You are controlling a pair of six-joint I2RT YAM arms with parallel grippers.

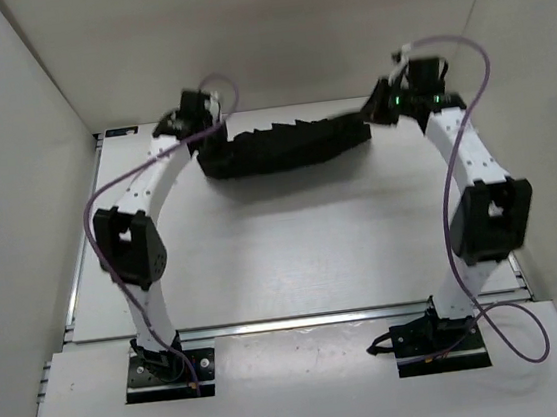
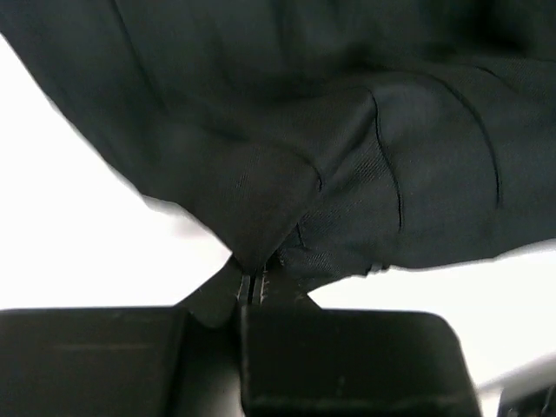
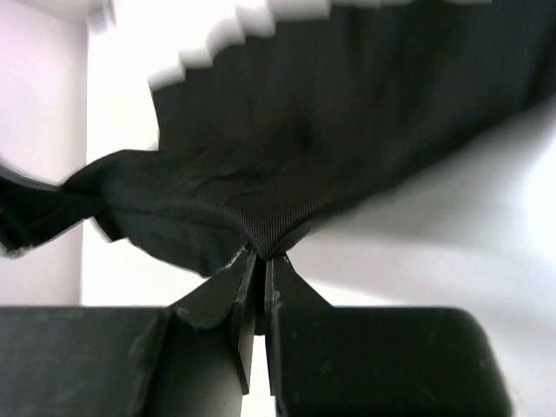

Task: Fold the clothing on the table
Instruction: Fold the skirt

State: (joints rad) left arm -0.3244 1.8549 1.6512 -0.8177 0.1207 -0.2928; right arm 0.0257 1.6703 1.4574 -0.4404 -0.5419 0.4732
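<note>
1. The clothing (image 1: 286, 144) hangs over the far side of the table (image 1: 314, 255). It forms a long black band stretched between the two arms, and its far edge is stepped with pleats.
2. The left gripper (image 2: 252, 285) has its jaws pressed together on a bunch of cloth at the garment's left end. In the wrist view the fabric gathers to a point right at the fingertips.
3. The right gripper (image 3: 261, 261) does the same at the right end. Its jaws pinch a small peak of ribbed cloth, and creases fan out from the pinch.
4. The middle of the band seems to hang above the table while both ends rise toward the grippers. How far it is lifted clear I cannot tell.
5. One grip at each end looks deliberate. It lets the arms carry the full width together, so the band hangs straight instead of crumpling in the middle.
6. Each pinch takes only a little cloth near the edge, which leaves the rest free to drape and lie flat when set down.
7. The task looks early, since the garment is bunched rather than neatly folded.
8. The next move likely calls for both arms to travel at an even pace.
9. If one arm leads, the band could twist, and the thin fabric could slip from so small a bite.
</note>
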